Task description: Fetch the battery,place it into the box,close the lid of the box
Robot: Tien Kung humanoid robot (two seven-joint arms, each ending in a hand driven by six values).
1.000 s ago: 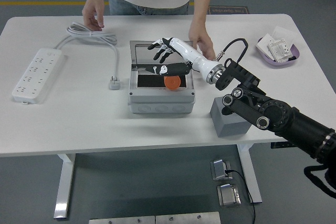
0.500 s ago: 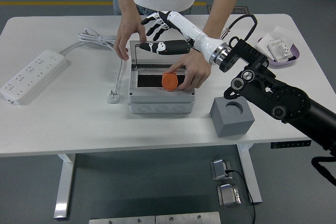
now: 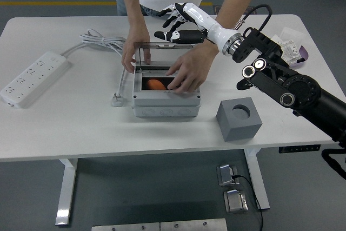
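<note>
The grey box (image 3: 165, 105) stands mid-table with its clear lid (image 3: 162, 52) propped open at the back. The orange battery (image 3: 155, 84) lies inside it. My right hand (image 3: 174, 25), white with black fingertips, hovers open and empty above the lid's top edge. A person at the far side holds the box's left rim with one hand (image 3: 132, 57) and reaches into the box with the other hand (image 3: 186, 71), fingers beside the battery. My left hand is out of view.
A grey block with a round hole (image 3: 239, 118) stands right of the box. A white power strip (image 3: 31, 77) and its coiled cable (image 3: 105, 42) lie at the left. A purple tray of small packs (image 3: 289, 52) sits at the far right.
My right hand rose and drew back behind the lid. The battery went from the box's front rim down inside. The person's hands moved onto the box.
</note>
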